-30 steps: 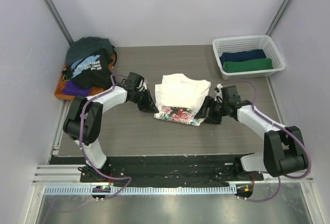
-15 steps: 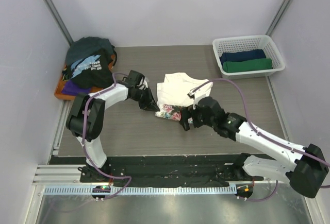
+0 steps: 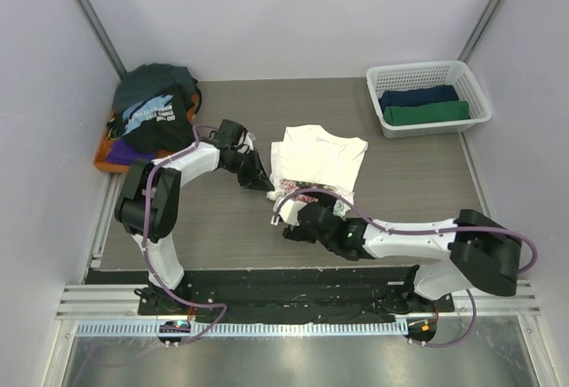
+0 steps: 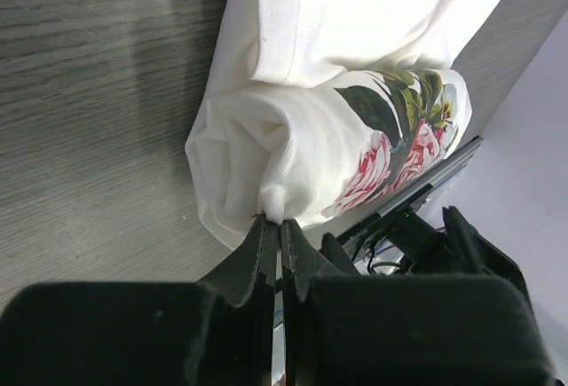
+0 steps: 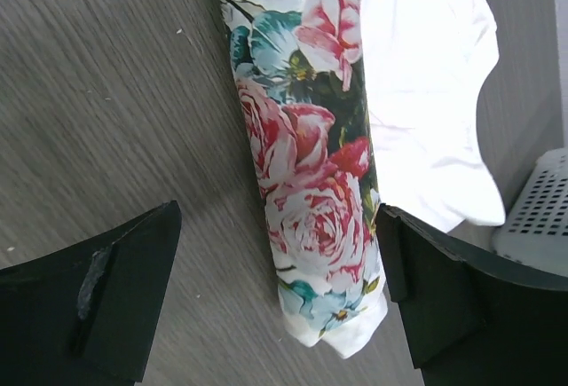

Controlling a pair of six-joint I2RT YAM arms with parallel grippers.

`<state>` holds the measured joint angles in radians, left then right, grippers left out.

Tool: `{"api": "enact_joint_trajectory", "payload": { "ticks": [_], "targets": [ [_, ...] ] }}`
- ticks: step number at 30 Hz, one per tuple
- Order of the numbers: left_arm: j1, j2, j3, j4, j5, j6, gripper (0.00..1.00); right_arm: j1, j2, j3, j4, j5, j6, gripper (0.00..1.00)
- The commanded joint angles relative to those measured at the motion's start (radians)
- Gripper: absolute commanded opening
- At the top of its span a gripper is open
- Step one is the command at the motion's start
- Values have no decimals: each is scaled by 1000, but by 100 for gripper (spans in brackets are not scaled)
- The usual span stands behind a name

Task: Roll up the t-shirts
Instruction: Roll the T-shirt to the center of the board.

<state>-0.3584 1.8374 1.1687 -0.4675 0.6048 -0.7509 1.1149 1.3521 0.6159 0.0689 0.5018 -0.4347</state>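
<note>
A cream-white t-shirt [image 3: 320,151] lies mid-table, its near part wound into a roll with pink roses [image 3: 304,191]. My left gripper [image 3: 265,182] is shut on a pinch of cloth at the roll's left end [image 4: 275,213]. My right gripper [image 3: 298,218] hovers at the roll's near side, open wide. In the right wrist view the rose-print roll [image 5: 311,208] runs between the spread fingers [image 5: 124,302], and nothing is gripped [image 5: 280,293]. More t-shirts, black with pale-blue print, dark teal and purple, are heaped at the back left [image 3: 156,111].
The heap sits on a flat orange tray [image 3: 103,161]. A white lattice basket [image 3: 425,73] at the back right holds a navy roll [image 3: 418,97] and a green roll [image 3: 427,113]. The basket's corner shows in the right wrist view [image 5: 543,217].
My right arm has swung from the roll's right end round to its near side, and its jaws have opened wide. The left gripper has kept its pinch on the left end.
</note>
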Motion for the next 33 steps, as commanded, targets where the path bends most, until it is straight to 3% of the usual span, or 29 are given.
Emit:
{"api": "enact_joint_trajectory", "payload": {
  "ticks": [1, 10, 13, 16, 17, 20, 22, 25, 26, 29, 33],
  "targets": [
    [7, 0, 52, -17, 44, 9, 6, 13, 96, 87, 71, 122, -125, 100],
    [7, 5, 74, -49, 61, 15, 6, 11, 300, 108, 204, 250, -165, 100],
    [7, 11, 77, -51, 62, 15, 6, -3, 341, 113, 224, 270, -148, 94],
    [7, 17, 78, -51, 59, 16, 6, -29, 367, 113, 235, 293, -127, 76],
    [9, 19, 78, -53, 59, 16, 6, -36, 370, 111, 236, 293, -124, 56],
    [12, 20, 82, -53, 58, 19, 6, -50, 377, 116, 230, 290, -104, 13],
    [18, 20, 83, -53, 58, 19, 6, -50, 383, 145, 175, 256, -70, 1],
    [39, -15, 83, -49, 50, 24, 14, -50, 383, 225, 39, 216, 28, 1],
    [50, -30, 80, -48, 33, 25, 22, -50, 381, 258, -4, 218, 62, 1],
    [97, -107, 75, -45, 13, 18, 33, -50, 412, 349, -140, 205, 132, 1],
    [154, -207, 83, -51, -35, 5, 39, -52, 456, 416, -207, 172, 174, 1]
  ]
}}
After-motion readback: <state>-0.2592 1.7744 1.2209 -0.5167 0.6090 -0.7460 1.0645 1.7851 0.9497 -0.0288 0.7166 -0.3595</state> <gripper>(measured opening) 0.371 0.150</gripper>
